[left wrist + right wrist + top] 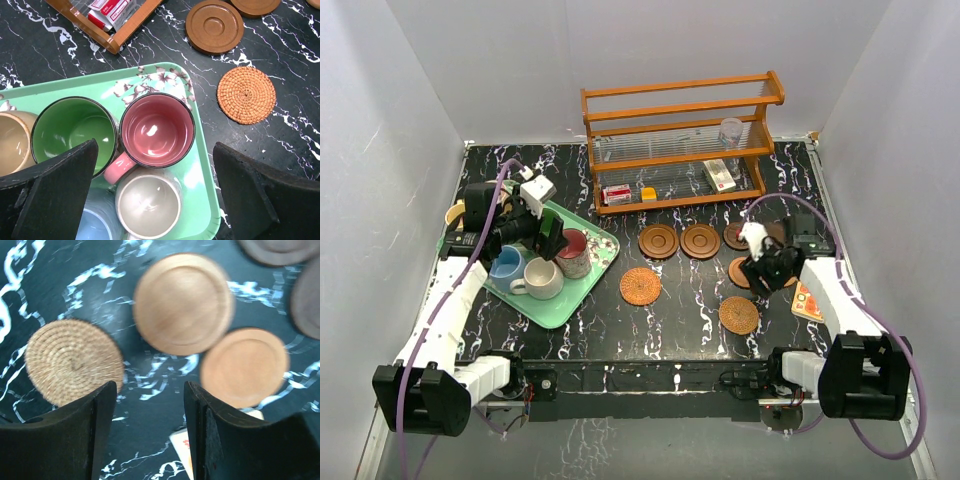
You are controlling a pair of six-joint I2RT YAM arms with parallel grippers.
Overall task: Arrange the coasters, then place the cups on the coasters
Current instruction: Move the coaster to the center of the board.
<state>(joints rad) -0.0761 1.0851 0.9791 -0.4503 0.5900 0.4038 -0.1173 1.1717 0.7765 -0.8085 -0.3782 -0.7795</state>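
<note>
In the left wrist view, green (72, 127), pink (157, 130), cream (148, 202), light blue (97, 225) and tan (12, 142) cups stand packed on a mint tray (202, 150). My left gripper (157, 200) hangs open above them, over the cream cup, holding nothing. On the black marble lie coasters: dark wood ones (659, 241) (700, 241) and woven ones (641, 286) (739, 315). My right gripper (150, 430) hovers open over a smooth wood coaster beside a woven one, gripping nothing.
A wooden rack (680, 140) with small boxes and a clear glass tumbler (730, 130) stands at the back. An orange card (807, 302) lies by the right arm. Grey walls close in on three sides.
</note>
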